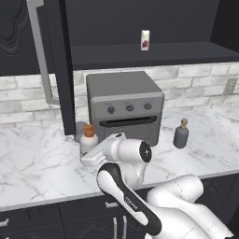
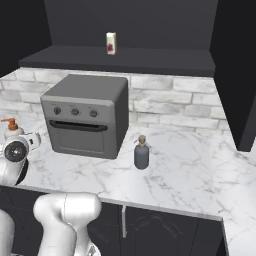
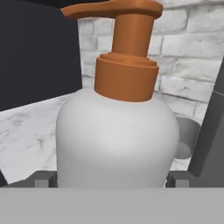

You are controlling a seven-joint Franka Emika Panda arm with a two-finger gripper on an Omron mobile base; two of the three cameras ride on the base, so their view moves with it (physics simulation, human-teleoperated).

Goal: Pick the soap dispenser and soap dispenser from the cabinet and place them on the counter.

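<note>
Marble table under a black wall cabinet whose door stands swung out at 9 o'clock of the grey toaster oven; a small white carton remains on the cabinet shelf. The dark grey task bottle stands upright on the table; the white one is held in the gripper. White soap dispenser with orange pump: at 8 o'clock of the oven in the left base view, touching or just beside the oven's front corner, with a short grey cup partly hidden behind it. Dark grey soap dispenser with tan pump: at 4 o'clock of the oven, well apart from the arm.

Gripper, hand view: the jaws are spread wide and straddle the white bottle's lower body, 1 dark fingertip at each flank. The fingertips grip both flanks, so the bottle reads as held. Its long axis is vertical, at 12 o'clock from the jaws; the pump spout overhangs toward 10 o'clock.

Judged relation for the coming move: the bottle lies directly ahead between the jaws, so the gripper should carry it to the free counter and set it down. Free marble lies at 7 o'clock; the open door at 10 o'clock and the oven wall at 3 o'clock limit sideways swing.
</note>
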